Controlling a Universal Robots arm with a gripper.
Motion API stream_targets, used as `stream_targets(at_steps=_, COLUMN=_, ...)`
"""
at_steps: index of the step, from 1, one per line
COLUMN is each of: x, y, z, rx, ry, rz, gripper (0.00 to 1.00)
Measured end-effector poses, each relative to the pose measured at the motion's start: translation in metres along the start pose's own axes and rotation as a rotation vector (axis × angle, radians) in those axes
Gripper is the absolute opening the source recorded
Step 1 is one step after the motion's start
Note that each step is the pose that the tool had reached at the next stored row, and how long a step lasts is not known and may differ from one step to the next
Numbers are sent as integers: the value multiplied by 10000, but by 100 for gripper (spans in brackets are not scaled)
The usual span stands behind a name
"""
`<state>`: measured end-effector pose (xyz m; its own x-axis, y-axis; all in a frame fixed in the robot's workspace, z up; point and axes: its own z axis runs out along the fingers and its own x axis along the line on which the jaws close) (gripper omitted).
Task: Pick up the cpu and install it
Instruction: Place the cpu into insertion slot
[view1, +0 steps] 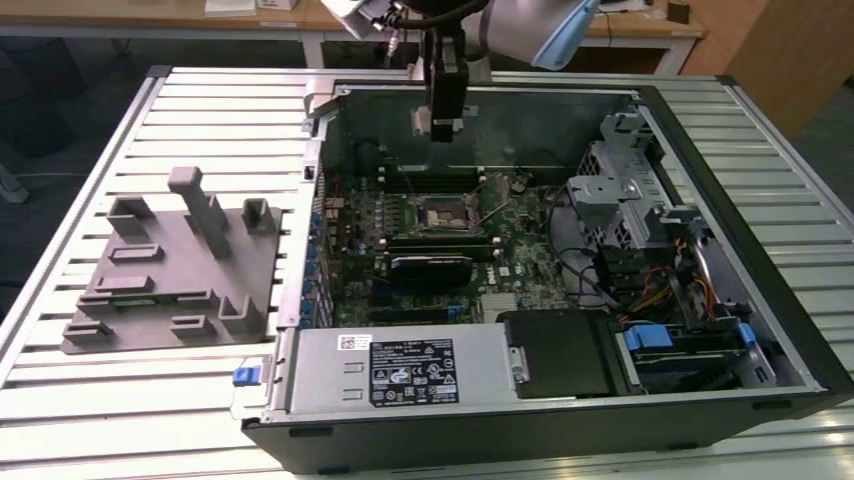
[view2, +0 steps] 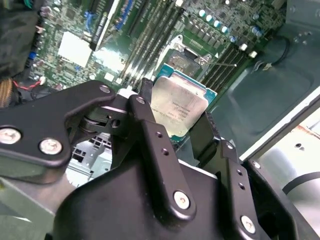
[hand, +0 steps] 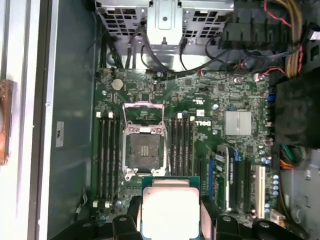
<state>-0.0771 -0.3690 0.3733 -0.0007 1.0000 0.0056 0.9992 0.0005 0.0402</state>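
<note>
Silvery-grey thin square cpu (view2: 180, 107), clamped by its edges between the black fingers (view2: 152, 140) of the gripper (view2: 177, 122), hangs above the green motherboard (hand: 210, 130) inside the open black computer case (view1: 534, 420) on the slatted bench (view1: 200, 100), near the dark metal-framed socket (hand: 144, 150) and apart from it.

The cpu (hand: 170, 212) has a dull silvery metal top. The gripper (view2: 176, 114) is matt black metal. The fixture block (view1: 174, 270) is matt grey plastic; the table (view1: 80, 390) ribbed pale metal.
</note>
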Motion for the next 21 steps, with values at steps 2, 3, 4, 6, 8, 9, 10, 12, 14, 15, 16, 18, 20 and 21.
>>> stream_targets(at_steps=2, x=53, y=6, z=33, rx=2, ry=-2, rz=11, gripper=54)
stream_targets(at_steps=3, x=81, y=10, z=54, rx=2, ry=-2, rz=16, gripper=54)
stream_targets(at_steps=4, x=101, y=13, z=71, rx=3, ry=-4, rz=20, gripper=54)
stream_targets(at_steps=6, x=112, y=12, z=109, rx=3, ry=-1, rz=25, gripper=54)
stream_targets(at_steps=8, x=112, y=11, z=143, rx=6, ry=-3, rz=23, gripper=54)
stream_targets(at_steps=9, x=112, y=10, z=158, rx=6, ry=-3, rz=24, gripper=54)
stream_targets(at_steps=10, x=112, y=10, z=166, rx=6, ry=-3, rz=30, gripper=54)
stream_targets(at_steps=12, x=112, y=10, z=171, rx=7, ry=-16, rz=33, gripper=54)
stream_targets(at_steps=14, x=112, y=9, z=176, rx=0, ry=-17, rz=33, gripper=54)
stream_targets(at_steps=15, x=112, y=9, z=178, rx=-1, ry=-16, rz=32, gripper=54)
stream_targets(at_steps=16, x=112, y=9, z=181, rx=-2, ry=-16, rz=33, gripper=54)
stream_targets(at_steps=18, x=112, y=9, z=188, rx=-2, ry=-17, rz=32, gripper=54)
stream_targets(at_steps=20, x=112, y=9, z=194, rx=-2, ry=-17, rz=31, gripper=54)
stream_targets(at_steps=21, x=112, y=9, z=197, rx=-1, ry=-17, rz=31, gripper=54)
